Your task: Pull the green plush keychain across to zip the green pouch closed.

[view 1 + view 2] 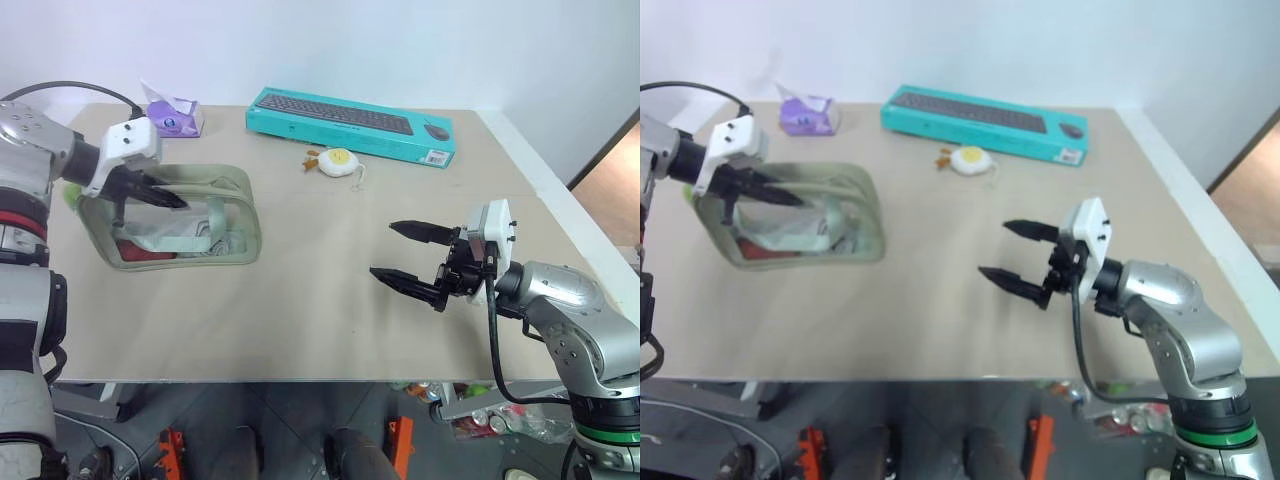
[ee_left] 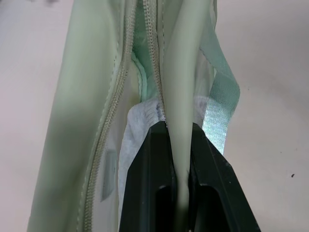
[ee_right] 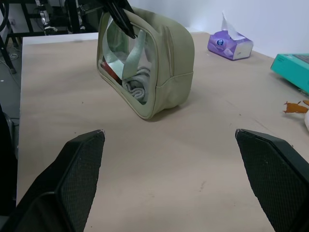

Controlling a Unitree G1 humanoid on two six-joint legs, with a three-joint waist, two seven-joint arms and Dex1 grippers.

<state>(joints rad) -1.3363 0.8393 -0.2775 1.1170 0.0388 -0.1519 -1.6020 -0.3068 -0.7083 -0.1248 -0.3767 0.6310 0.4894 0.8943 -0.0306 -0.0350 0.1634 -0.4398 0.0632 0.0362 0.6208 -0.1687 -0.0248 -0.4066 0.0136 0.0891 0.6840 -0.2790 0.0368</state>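
Observation:
The green pouch [image 1: 225, 215] stands on the table's left side, its clear window showing folded items inside. Its top zipper [image 2: 113, 106] lies open along the top. My left gripper [image 1: 172, 197] reaches over the pouch's left end and is shut on the pouch's top edge beside the zipper, with the pale green rim pinched between its black fingers [image 2: 145, 169]. A bit of lime green, likely the green plush keychain [image 1: 72, 196], peeks out at the pouch's left end behind my left wrist. My right gripper [image 1: 384, 250] hovers open over the table to the right, apart from the pouch.
A teal keyboard box [image 1: 350, 122] lies along the far edge. A purple tissue pack [image 1: 175, 118] sits behind the pouch, and a white-and-yellow egg plush [image 1: 337, 161] lies in front of the box. The table's right edge [image 1: 560, 215] runs near my right arm.

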